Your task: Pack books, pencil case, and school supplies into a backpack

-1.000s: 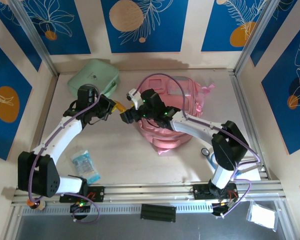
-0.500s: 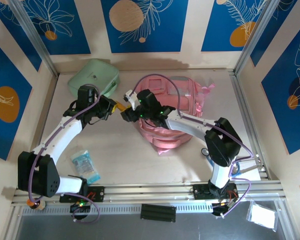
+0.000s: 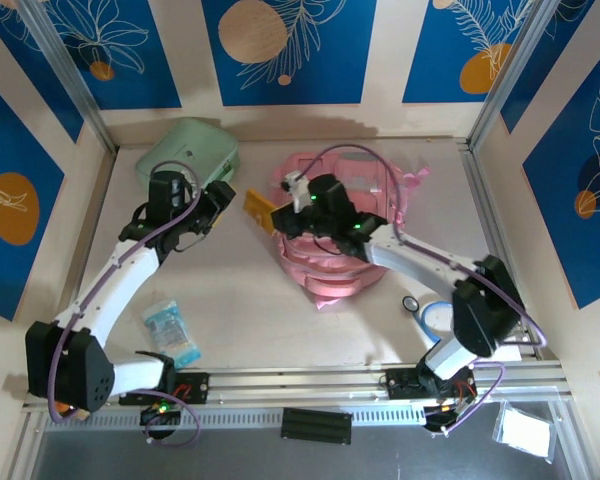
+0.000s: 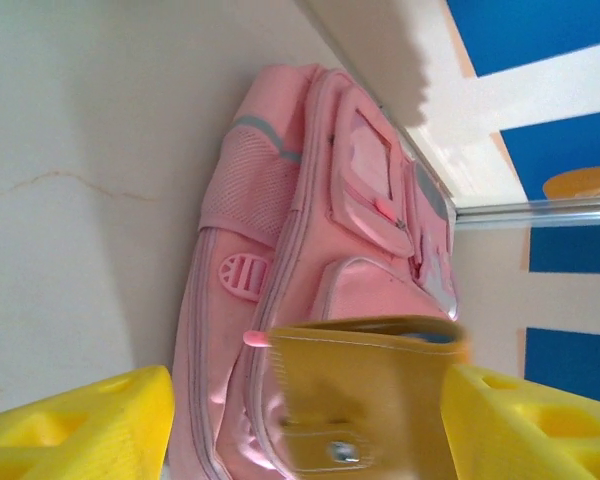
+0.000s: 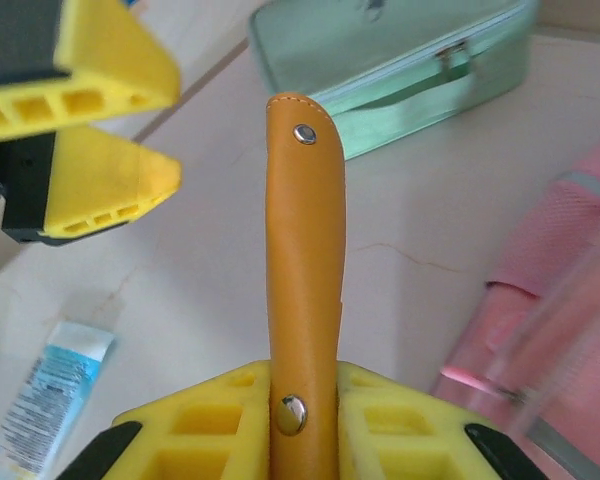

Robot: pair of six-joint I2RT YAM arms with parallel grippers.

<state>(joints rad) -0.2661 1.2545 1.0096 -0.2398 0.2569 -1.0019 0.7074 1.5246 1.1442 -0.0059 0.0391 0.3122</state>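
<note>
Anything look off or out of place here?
Nothing looks spilled or damaged. One oddity: the pencil case is pinched at one end by the right gripper and sticks out in mid-air to the left of the backpack. The left gripper is open and apart from it.
</note>
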